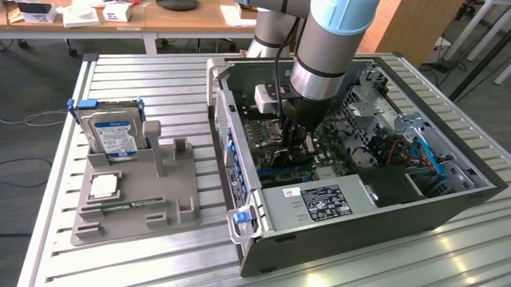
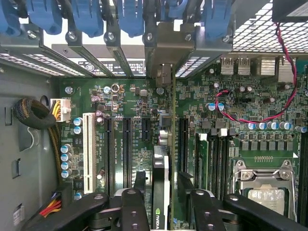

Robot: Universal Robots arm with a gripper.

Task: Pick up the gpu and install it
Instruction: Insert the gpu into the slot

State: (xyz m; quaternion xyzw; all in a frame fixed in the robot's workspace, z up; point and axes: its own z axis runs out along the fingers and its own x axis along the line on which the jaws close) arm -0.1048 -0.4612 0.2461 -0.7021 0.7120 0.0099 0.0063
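The gpu (image 2: 160, 161) stands edge-on in a motherboard (image 2: 130, 96) slot inside the open computer case (image 1: 359, 215). Its metal bracket (image 2: 163, 50) sits against the rear slot opening under the blue clips. My gripper (image 2: 162, 180) straddles the card's upper edge, and a narrow gap shows between the card and each black finger (image 2: 139, 180), so it is open. In the exterior view the gripper (image 1: 297, 142) reaches straight down into the case over the board and hides most of the card.
A grey fixture (image 1: 136, 203) at the exterior view's left holds a hard drive (image 1: 114, 134), a processor chip (image 1: 104, 186) and a memory stick (image 1: 119, 207). The power supply (image 1: 315, 203), blue cables (image 1: 423, 155), a red-black wire (image 2: 284, 72) and the processor socket (image 2: 264, 187) crowd the case.
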